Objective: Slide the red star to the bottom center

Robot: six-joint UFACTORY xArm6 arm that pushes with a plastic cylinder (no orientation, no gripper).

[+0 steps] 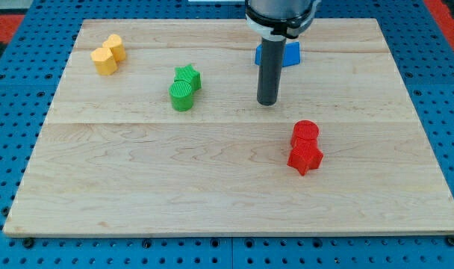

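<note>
The red star (305, 158) lies right of the board's centre, touching a red cylinder (305, 133) just above it. My tip (268, 101) rests on the board above and to the left of the red pair, a short gap away, touching no block. The rod rises from it to the view's top.
A blue block (290, 54) sits behind the rod near the top. A green star (188, 76) and green cylinder (181, 96) touch left of the tip. Two yellow blocks (107, 54) lie at the top left. The wooden board (137, 194) sits on a blue pegboard.
</note>
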